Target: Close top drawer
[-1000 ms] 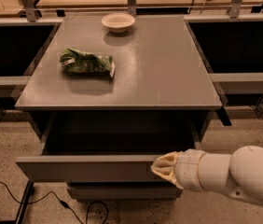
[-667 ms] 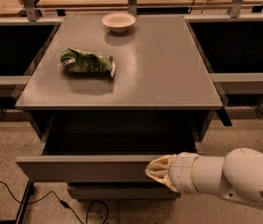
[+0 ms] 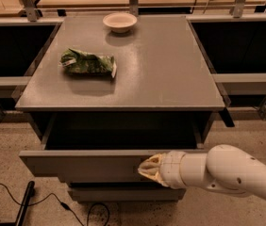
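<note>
Indistinctly, tool (image 3: 148, 167) against top drawer (image 3: 76, 163)

No writing, label, brand or number can be read: the print on the green snack bag (image 3: 87, 63) is too blurred to make out. The white bowl (image 3: 119, 21), the grey table (image 3: 170, 69) and the top drawer (image 3: 76, 163) front look plain. The pincer (image 3: 147, 167), also plain, is at that drawer front, right of its middle.

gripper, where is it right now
The gripper is low in the camera view, near centre, at the front panel of the pulled-out top drawer.
</note>
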Robot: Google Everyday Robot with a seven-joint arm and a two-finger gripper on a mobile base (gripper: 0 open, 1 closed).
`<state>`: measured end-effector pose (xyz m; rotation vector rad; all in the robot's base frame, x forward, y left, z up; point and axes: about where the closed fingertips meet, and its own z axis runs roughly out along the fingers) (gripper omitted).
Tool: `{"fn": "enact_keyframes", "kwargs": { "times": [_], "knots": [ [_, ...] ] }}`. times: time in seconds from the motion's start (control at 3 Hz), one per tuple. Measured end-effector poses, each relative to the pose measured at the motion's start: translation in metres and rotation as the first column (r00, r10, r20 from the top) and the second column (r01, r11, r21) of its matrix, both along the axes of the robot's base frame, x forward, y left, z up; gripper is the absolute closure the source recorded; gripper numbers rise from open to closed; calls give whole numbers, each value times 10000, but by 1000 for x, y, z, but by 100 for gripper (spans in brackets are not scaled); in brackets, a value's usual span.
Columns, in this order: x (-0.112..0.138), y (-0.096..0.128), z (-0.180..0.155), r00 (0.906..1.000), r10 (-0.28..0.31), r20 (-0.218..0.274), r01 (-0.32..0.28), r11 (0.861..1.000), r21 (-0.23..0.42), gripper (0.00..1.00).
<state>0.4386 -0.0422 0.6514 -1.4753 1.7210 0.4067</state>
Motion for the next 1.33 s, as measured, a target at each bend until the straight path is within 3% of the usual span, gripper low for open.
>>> {"fn": "enact_keyframes", "kwargs": {
  "times": [0.67,1.33],
  "knots": [
    [38,3,-32,9998,-71,189,58,9976,692,100],
    [90,6,-34,9970,-115,764,-11,9867,1626,100]
  ]
}}
